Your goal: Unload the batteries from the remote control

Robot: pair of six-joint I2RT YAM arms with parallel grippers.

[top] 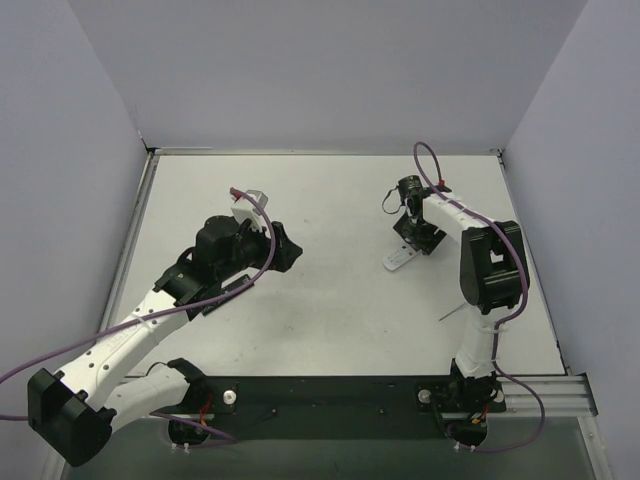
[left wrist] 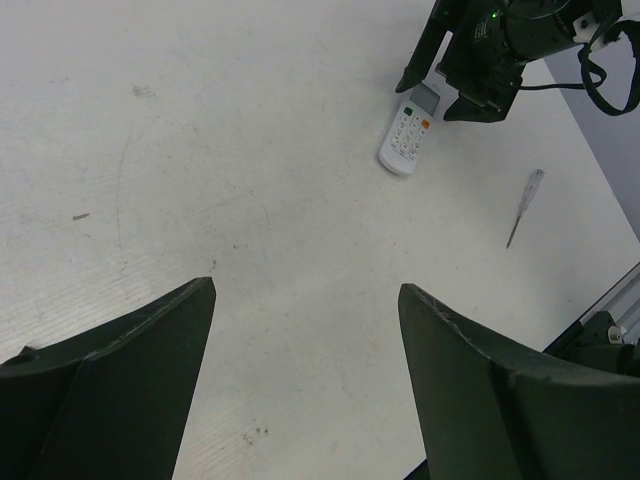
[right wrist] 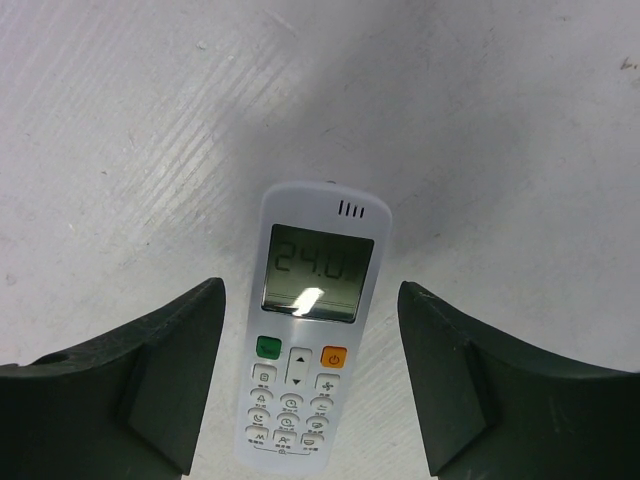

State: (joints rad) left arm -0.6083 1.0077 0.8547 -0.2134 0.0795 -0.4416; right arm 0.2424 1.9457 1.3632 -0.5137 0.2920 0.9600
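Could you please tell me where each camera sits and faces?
Top external: above and behind the bases, looking down on the table; both arms show.
Left wrist: looking across the table to the remote; left gripper open below.
Right wrist: looking down on the remote, between the open right gripper.
All three show the remote.

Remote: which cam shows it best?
Right wrist: the remote lies face up mid-frame, framed by the open right hand, with display and buttons sharp. Left wrist shows it small and far off, its top end under that hand. Top external shows only a small white sliver sticking out from under the hand.
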